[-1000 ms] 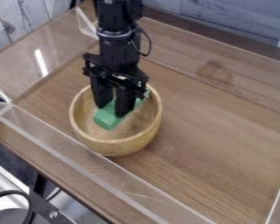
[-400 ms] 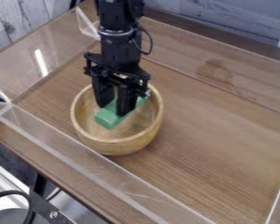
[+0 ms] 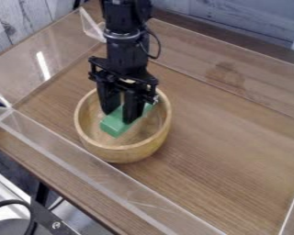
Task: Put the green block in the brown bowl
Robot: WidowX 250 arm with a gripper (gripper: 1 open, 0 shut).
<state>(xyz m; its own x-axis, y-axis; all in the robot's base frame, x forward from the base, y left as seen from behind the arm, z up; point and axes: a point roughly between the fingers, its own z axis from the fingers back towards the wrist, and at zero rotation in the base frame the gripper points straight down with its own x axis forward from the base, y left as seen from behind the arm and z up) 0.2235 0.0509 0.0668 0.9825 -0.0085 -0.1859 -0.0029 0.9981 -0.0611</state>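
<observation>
Wood-grain tabletop [image 3: 223, 138], clear walls round it. My claw [image 3: 125, 112] reaches down into the bowl [image 3: 152, 138], gripping the block [image 3: 117, 123] inside. Only letting go remains, I judge.

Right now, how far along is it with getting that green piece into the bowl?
Nearly finished. The green block is already down inside the brown bowl. The gripper hangs over it, fingers on either side; whether they grip it is unclear. Left: let go if needed and lift away.
</observation>
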